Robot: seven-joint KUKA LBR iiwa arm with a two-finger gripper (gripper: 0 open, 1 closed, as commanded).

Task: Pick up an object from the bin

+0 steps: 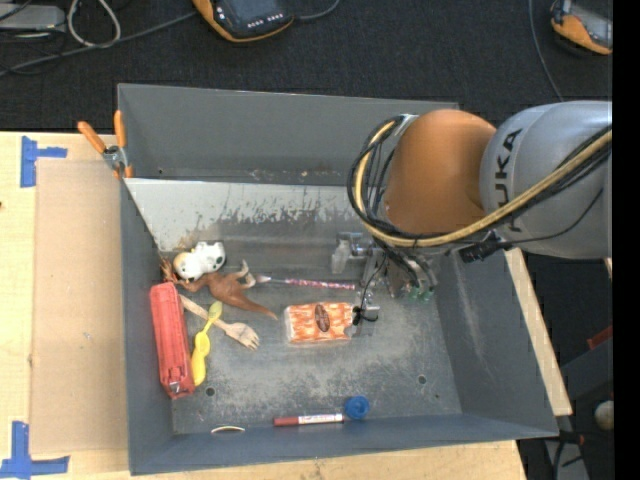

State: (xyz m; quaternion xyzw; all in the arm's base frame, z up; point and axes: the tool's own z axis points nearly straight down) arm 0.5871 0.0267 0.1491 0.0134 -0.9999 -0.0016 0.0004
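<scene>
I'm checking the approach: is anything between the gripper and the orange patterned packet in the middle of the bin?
Nothing visible does. The gripper is at the right edge of the orange patterned packet; the brown toy figure lies to its left, off that path.

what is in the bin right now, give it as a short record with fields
hand: low in the bin, at the right edge of the orange patterned packet
left side: long red case, yellow plastic piece, brown dinosaur toy, white toy
near wall: red-and-white pen, blue cap
container: grey metal bin
</scene>
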